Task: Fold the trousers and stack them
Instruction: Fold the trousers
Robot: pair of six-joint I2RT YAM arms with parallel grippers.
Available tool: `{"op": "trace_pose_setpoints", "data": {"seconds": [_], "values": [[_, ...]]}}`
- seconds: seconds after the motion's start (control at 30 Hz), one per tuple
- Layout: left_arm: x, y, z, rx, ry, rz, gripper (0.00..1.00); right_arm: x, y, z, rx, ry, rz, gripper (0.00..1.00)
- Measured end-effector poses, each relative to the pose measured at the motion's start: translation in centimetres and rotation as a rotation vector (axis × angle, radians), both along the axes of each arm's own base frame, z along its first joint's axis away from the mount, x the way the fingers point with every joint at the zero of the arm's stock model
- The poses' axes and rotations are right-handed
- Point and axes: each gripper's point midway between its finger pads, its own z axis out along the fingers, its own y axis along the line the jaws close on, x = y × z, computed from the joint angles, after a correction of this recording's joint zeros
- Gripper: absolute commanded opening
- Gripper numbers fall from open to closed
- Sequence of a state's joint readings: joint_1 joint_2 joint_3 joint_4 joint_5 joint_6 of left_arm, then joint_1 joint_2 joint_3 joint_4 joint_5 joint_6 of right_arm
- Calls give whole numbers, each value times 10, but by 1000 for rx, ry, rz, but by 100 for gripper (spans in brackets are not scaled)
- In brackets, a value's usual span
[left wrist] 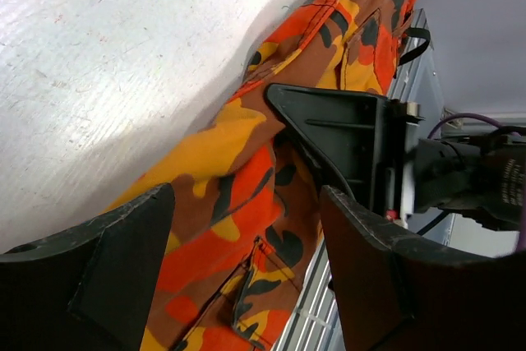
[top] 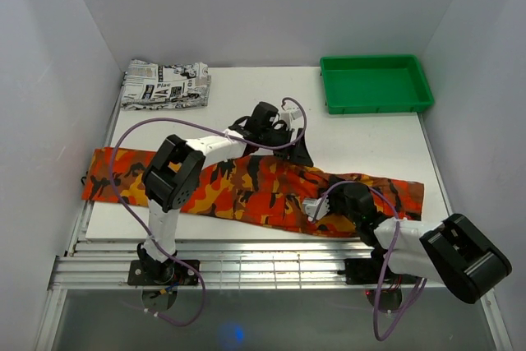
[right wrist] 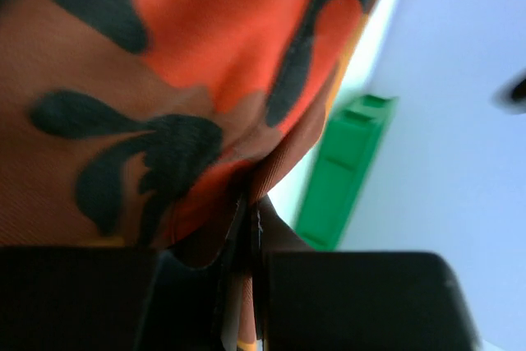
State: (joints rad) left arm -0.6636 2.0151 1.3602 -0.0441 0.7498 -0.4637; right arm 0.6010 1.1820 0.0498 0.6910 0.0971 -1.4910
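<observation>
White walls box in the white table [top: 345, 133]. The camouflage trousers [top: 246, 191] lie stretched left to right across its near half. I see my left gripper [left wrist: 246, 203] at their far edge, about mid-length, jaws spread wide over the cloth and gripping nothing. My right gripper [right wrist: 251, 260] is clenched on a fold of the trousers near their right end. A green tray [top: 376, 84] and a folded newspaper-print garment [top: 164, 84] sit along the far edge.

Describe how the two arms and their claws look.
Left arm and right arm: white links between boxy black joint housings. A purple cable loops along each. Left claw and right claw: black, with broad blocky fingers.
</observation>
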Motion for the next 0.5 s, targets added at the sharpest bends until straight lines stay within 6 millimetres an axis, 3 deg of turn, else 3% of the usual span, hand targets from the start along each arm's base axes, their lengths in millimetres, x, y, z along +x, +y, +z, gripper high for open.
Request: {"op": "trace_pose_setpoints", "data": {"seconds": [0.1, 0.27, 0.4, 0.5], "values": [[0, -7, 0, 11, -14, 14, 80, 5, 8, 25, -1, -106, 53, 8], [18, -11, 7, 29, -73, 64, 71, 0, 26, 62, -3, -243, 188, 8], [24, -15, 18, 24, -104, 62, 62, -7, 32, 67, -46, -279, 258, 8], [13, -18, 15, 25, -85, 28, 54, -8, 32, 61, -85, -276, 279, 8]]}}
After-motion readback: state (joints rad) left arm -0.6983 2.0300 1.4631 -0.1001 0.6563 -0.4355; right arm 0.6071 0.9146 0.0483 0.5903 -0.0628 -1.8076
